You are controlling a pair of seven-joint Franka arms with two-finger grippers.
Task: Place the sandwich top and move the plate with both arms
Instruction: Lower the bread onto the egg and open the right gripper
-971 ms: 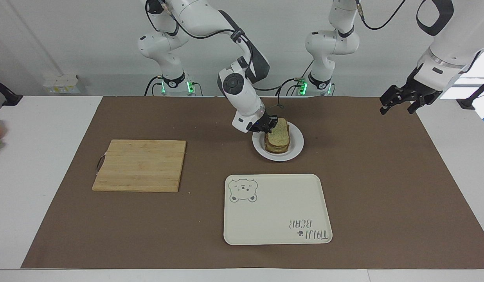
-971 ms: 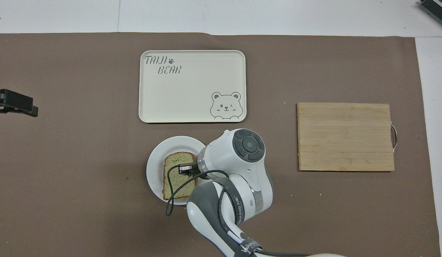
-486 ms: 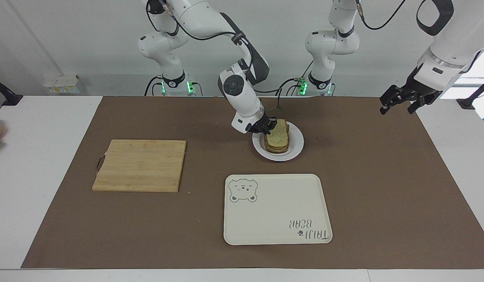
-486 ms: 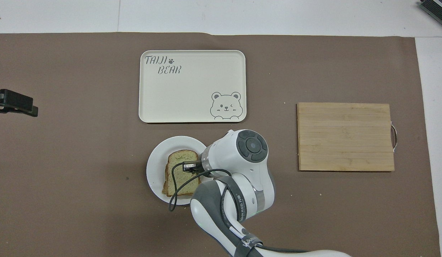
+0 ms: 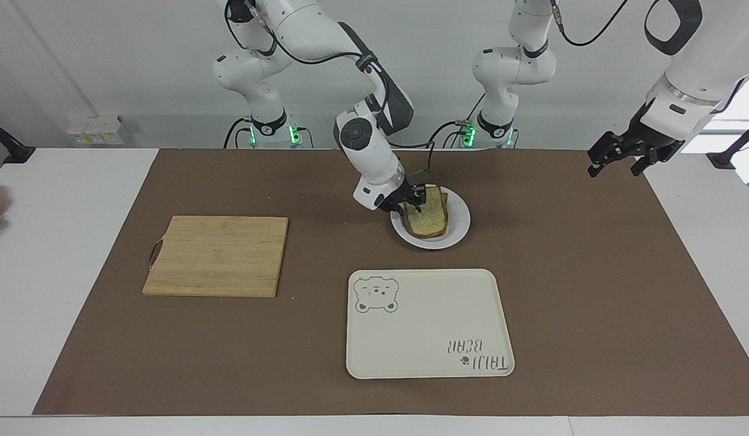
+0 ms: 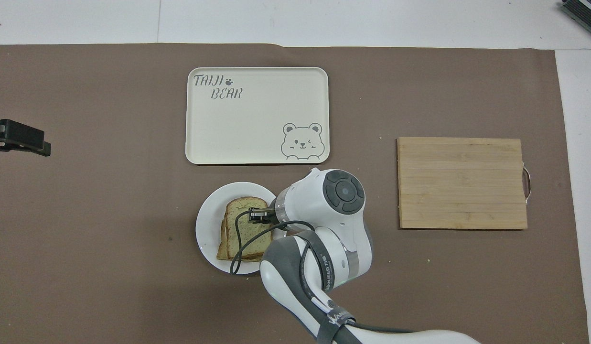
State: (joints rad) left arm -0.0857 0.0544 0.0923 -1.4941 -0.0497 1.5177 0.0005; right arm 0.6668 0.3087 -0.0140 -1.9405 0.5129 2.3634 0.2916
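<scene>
Speckled bread slice (image 5: 428, 219) flat on round white plate (image 5: 458, 233), right gripper (image 5: 414, 202) jaws unclear, left gripper (image 5: 619, 158) jaws apart, empty.

- This was a robotics lab set up as a test rig, not a home kitchen.
- Two white jointed arms (image 5: 374, 151) stood bolted at the top of the facing view, green status lights glowing at their bases, with loose black cables looped along them.
- A bare pale wall filled the background, with a socket block (image 5: 95, 129) at the upper left.
- The white surface (image 5: 65, 242) carried a plain brown mat (image 5: 592, 272) across the middle of the frame.
- Kitchen props lay on it like staged samples: a wooden cutting board (image 5: 217, 255) at centre left, a cream bear tray (image 5: 428, 324) at lower centre, a white plate (image 5: 456, 233) above it.
- Black clamp mounts (image 5: 11, 148) sat at the surface's edges, far left and far right.
</scene>
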